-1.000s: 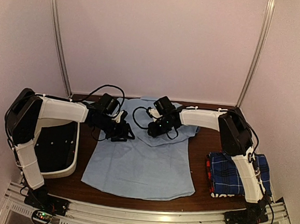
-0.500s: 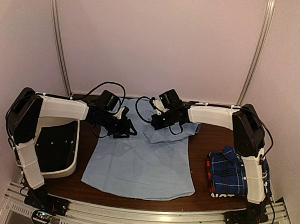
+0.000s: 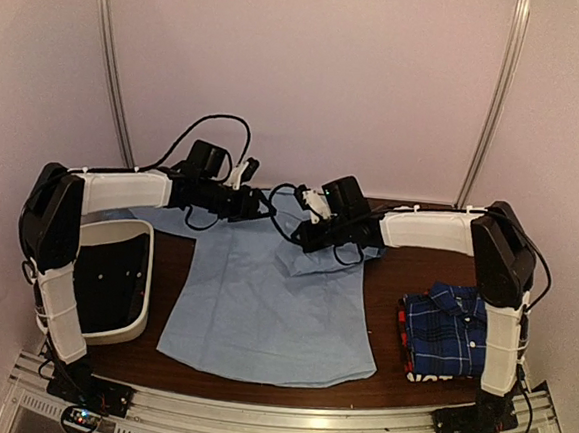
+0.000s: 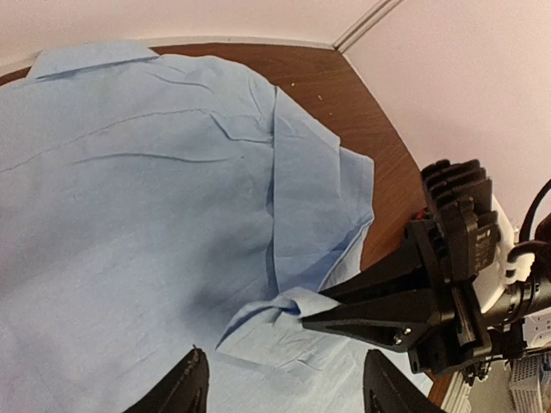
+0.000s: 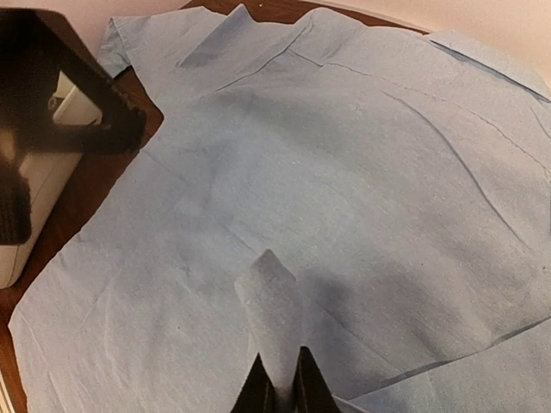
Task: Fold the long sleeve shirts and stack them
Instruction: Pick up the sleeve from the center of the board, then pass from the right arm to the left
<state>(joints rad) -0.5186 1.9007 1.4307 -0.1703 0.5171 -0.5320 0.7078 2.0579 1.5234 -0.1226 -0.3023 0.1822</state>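
Top external view: the brown wooden counter (image 3: pixel 390 280) is walled at the back and on both sides. Bare wood shows mainly between the spread shirt and the folded pile on the right. A light blue shirt (image 3: pixel 262 315) lies flat across the middle, hem toward the near edge and collar by the back wall. Its cloth is thin and smooth, with a few creases. A white bin (image 3: pixel 146 296) with a dark lining sits at the left edge, just beside the shirt. A folded plaid shirt (image 3: pixel 446 334) rests in the right near corner on top of red-and-black cloth (image 3: pixel 404 356). The right hand (image 3: pixel 310 240) is clenched on a pinched-up fold near the light blue shirt's upper right part, and the cloth rises there in a peak. The left hand (image 3: pixel 253 206) hangs over the upper left part with its fingers spread, gripping nothing.
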